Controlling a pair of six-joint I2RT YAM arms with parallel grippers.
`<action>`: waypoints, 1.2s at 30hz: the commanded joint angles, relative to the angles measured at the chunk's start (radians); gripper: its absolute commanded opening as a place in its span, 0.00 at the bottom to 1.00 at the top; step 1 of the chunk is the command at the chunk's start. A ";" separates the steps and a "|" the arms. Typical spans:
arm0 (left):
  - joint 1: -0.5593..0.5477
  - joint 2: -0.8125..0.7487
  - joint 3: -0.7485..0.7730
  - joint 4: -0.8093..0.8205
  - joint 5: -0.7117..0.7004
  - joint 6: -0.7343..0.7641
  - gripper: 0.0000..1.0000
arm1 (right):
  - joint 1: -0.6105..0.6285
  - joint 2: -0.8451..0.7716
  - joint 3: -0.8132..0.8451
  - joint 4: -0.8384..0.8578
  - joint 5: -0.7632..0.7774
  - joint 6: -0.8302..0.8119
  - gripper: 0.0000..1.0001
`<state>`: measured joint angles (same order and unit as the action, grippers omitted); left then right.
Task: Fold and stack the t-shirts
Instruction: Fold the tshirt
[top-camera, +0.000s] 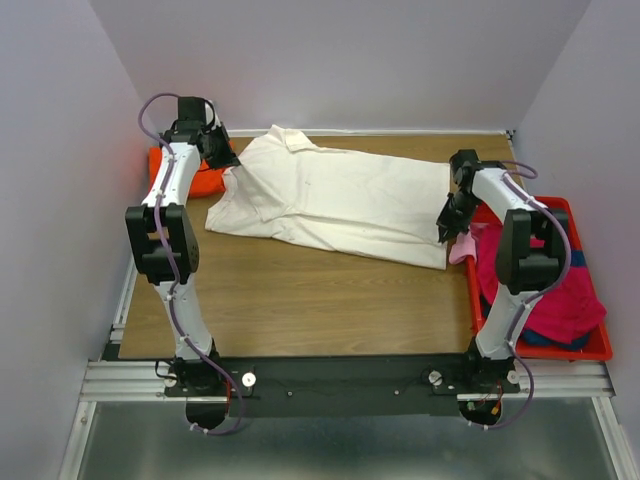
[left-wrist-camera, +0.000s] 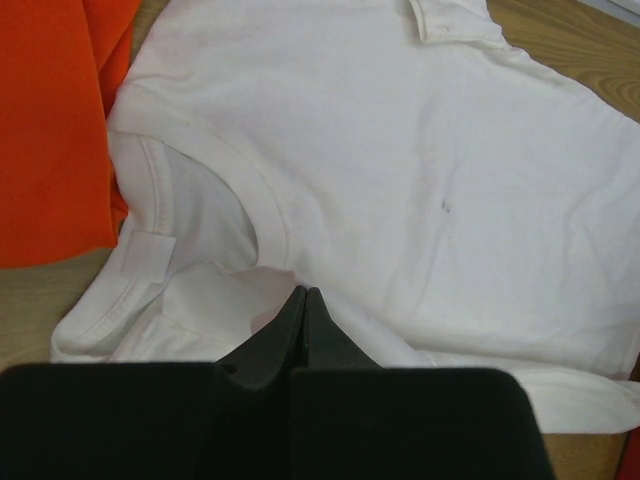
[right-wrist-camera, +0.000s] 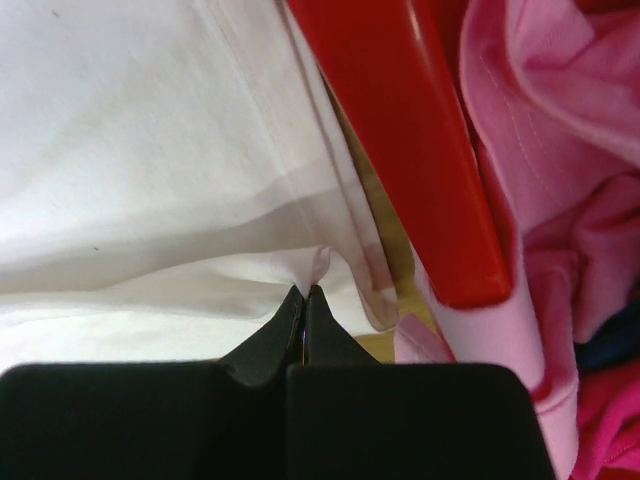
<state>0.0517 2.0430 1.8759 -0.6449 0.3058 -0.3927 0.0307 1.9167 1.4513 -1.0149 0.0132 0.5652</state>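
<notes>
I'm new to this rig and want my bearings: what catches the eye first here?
A big white shirt lies spread across the middle of the table, left arm and right arm each pinching one end in shut jaws. A red bin at the right edge holds heaped pink shirts, and an orange shirt sits at the far left.

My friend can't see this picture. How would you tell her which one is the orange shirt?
Find the big white shirt spread across the wooden table. Follow it to its collar end, in the far left corner. The orange shirt lies right beside it there, the only orange cloth; the pink shirts are across the table in the red bin.
</notes>
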 joint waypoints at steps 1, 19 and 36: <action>-0.001 0.032 0.034 -0.029 -0.010 0.000 0.00 | -0.008 0.045 0.060 0.004 0.031 -0.025 0.00; -0.010 -0.107 -0.179 0.106 -0.075 0.021 0.69 | -0.008 -0.033 0.132 0.013 0.056 -0.103 0.62; 0.103 -0.326 -0.612 0.103 -0.240 0.106 0.66 | 0.005 -0.168 -0.206 0.142 -0.091 -0.111 0.61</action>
<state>0.1436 1.7420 1.2972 -0.5404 0.1188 -0.3141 0.0315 1.7618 1.2686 -0.9207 -0.0494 0.4618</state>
